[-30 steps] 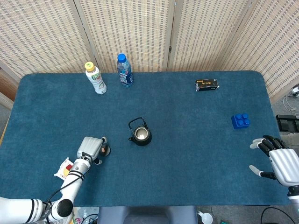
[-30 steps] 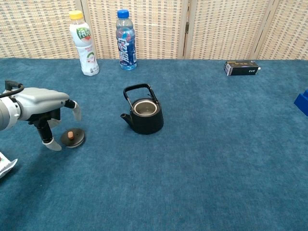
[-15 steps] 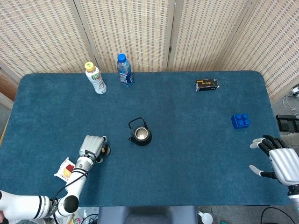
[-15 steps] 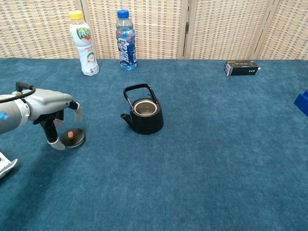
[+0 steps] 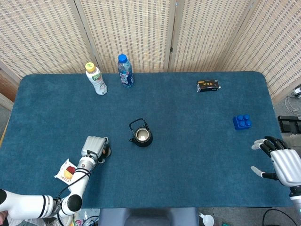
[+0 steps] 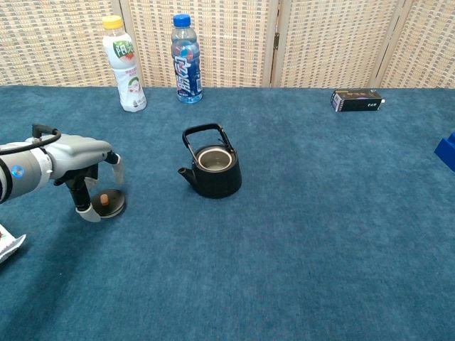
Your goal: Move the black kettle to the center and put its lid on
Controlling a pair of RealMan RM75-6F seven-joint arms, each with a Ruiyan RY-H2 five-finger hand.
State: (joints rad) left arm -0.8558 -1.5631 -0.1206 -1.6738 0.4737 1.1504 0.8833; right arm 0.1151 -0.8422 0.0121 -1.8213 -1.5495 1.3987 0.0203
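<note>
Black kettle stands uncovered near the middle of the blue table, handle upright, spout toward the front-left corner. Its lid, topped with a small brown knob, lies flat well to the kettle's left, toward the front-left edge. Left hand hovers over the lid, fingers curved down around it, tips at its rim; whether they grip cannot be told. Right hand waits at the front-right edge, fingers spread, holding nothing.
</note>
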